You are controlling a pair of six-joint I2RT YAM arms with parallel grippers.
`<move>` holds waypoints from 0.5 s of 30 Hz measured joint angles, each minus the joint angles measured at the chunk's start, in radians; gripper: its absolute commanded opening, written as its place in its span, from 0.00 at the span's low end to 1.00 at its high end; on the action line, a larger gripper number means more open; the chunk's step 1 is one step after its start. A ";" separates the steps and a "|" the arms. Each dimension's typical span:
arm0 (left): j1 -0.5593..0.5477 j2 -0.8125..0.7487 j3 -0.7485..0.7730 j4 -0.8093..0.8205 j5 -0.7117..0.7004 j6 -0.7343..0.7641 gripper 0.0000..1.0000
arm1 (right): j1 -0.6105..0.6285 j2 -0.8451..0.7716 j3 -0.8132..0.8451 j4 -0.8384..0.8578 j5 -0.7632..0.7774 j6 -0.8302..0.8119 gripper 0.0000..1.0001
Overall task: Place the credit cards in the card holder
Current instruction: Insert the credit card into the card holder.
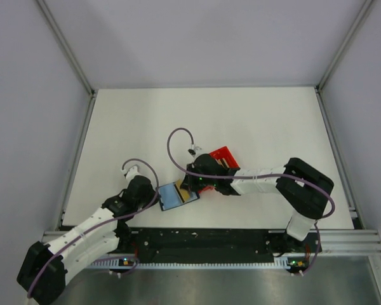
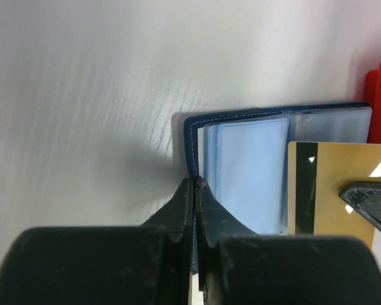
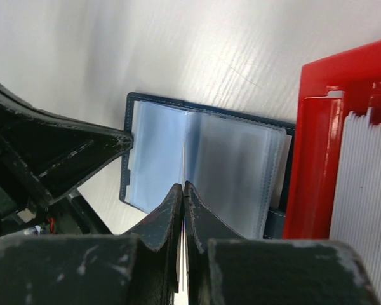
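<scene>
The left jaws are pressed fully together. The thin navy strip running up between them reads as the outer edge of the card holder [image 2: 247,159], so they appear to pinch its cover. I judge that this grip pins the case flat and open on the desk [image 2: 82,95] while the other arm works. The right jaws are likewise closed tight, clamped on a tan credit card [image 2: 343,178] with a dark stripe along one side. From their own camera it shows only as a pale sliver between the tips. The card hangs just ahead of the right jaws, over the half of the open holder farther from the left jaws. Its edge is turned toward the clear blue sleeves, which suits sliding it into a pocket; whether it has entered one I cannot tell. Just beside the holder, on the side away from the left jaws, stands the red bin [image 3: 317,127], with pale ribbed contents I cannot identify. Its wall sits close beside the right jaws and leaves them little room to swing. The loose sleeves may also buckle or lift against the card's edge.
</scene>
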 measured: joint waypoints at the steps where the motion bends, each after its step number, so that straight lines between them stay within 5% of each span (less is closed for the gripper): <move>1: 0.000 0.000 0.000 0.000 0.000 0.000 0.00 | -0.004 0.007 -0.003 0.006 -0.001 0.003 0.00; 15: 0.000 0.000 0.000 -0.002 -0.015 0.000 0.00 | -0.019 0.116 -0.021 0.169 -0.027 0.124 0.00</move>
